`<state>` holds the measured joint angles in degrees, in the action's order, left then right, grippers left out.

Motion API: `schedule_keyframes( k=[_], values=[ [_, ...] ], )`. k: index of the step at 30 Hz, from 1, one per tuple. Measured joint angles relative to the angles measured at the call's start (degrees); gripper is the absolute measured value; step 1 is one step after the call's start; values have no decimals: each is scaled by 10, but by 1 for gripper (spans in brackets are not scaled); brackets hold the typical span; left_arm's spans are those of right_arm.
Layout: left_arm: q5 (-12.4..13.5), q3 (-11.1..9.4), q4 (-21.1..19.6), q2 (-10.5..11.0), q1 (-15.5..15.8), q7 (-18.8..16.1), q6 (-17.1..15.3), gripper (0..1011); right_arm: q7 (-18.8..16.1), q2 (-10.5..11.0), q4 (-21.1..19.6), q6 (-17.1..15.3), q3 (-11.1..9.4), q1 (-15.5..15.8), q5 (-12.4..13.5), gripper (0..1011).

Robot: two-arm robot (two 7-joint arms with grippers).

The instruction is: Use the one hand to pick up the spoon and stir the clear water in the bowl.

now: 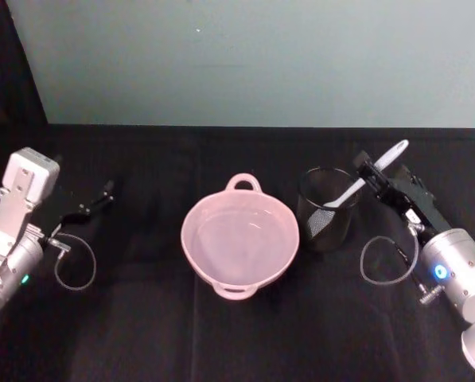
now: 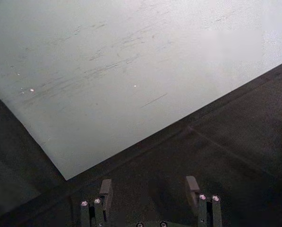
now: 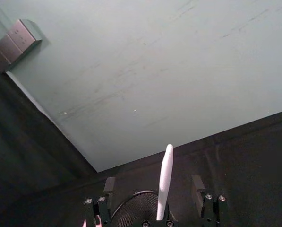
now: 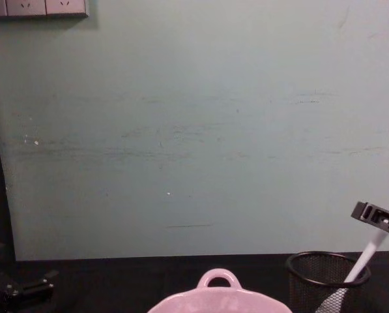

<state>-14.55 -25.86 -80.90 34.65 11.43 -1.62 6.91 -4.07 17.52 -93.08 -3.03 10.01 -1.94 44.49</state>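
At the right of the bench (image 1: 142, 318), your right pincer (image 1: 372, 171) stands wide around the handle of the spoon (image 1: 348, 191), which leans out of the black mesh cup (image 1: 326, 215) just right of the bowl (image 1: 188, 239). If you close off-centre, the slim handle may slip or swing aside. If you lift at a slant, the blade may catch the mesh and tip the light cup toward the bowl, spilling water. Your left pincer (image 1: 102, 193) sits parked, wide, well to the left.
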Motion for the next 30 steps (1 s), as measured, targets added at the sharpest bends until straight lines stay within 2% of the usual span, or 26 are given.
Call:
schedule_keyframes(
  k=[9,20,24,30],
  values=[
    [0,0,0,0,0,0,0,1011,14,-18,20,-21,-2,-26,-16,1002],
    [0,0,0,0,0,0,0,1011,14,-21,30,-25,-2,-34,-23,1002],
    [0,0,0,0,0,0,0,1011,14,-21,29,-26,-2,-34,-23,927],
    [0,0,0,0,0,0,0,1011,14,-22,28,-26,-2,-33,-22,760]
  ],
)
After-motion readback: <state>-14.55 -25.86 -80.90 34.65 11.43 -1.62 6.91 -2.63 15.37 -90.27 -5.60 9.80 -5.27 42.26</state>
